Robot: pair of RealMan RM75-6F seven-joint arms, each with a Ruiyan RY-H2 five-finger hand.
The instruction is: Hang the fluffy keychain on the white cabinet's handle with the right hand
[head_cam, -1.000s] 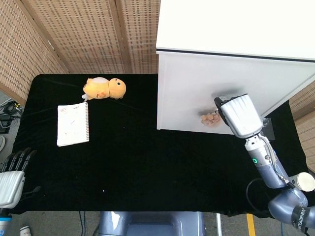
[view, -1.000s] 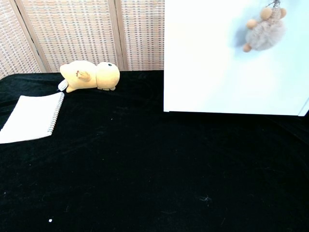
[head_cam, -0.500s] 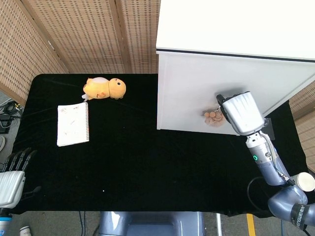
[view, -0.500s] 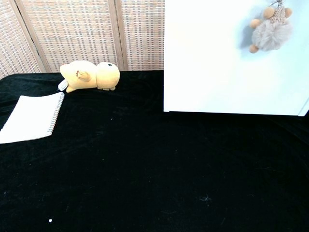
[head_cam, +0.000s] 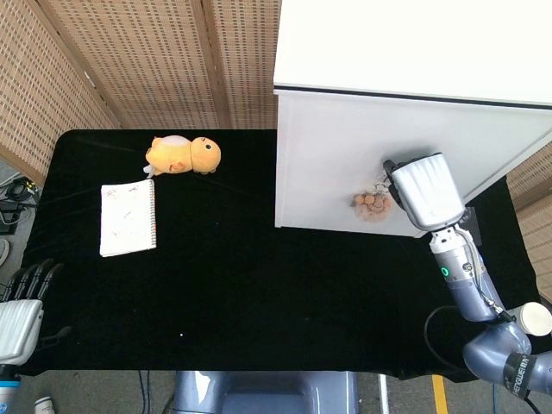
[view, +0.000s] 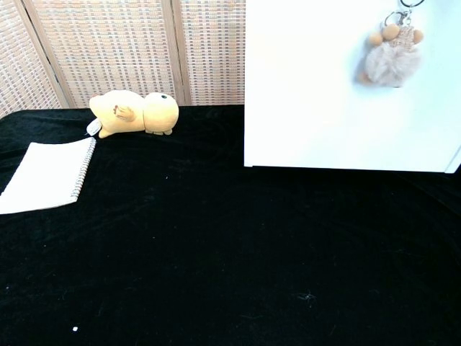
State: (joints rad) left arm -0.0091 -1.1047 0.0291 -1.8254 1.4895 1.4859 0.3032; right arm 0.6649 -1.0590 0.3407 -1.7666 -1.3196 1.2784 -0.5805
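The fluffy keychain (view: 392, 59), a beige pompom with small tan balls, dangles against the white cabinet's front (view: 317, 94). Its metal ring (view: 409, 4) reaches the top edge of the chest view. In the head view the keychain (head_cam: 371, 205) hangs just left of my right hand (head_cam: 423, 191). Its chain leads up to that hand's fingers, which are mostly hidden under the hand's back. I cannot make out the cabinet's handle. My left hand (head_cam: 21, 310) rests off the table's near left corner, fingers straight and holding nothing.
An orange plush toy (head_cam: 184, 155) lies at the back of the black table (head_cam: 259, 293), with a spiral notebook (head_cam: 128, 218) in front of it to the left. The cabinet (head_cam: 414, 52) fills the back right. Wicker screens stand behind.
My right hand has shifted slightly right and toward the cabinet. In the chest view the keychain swung right, then back, and now hangs a little lower with its ring showing.
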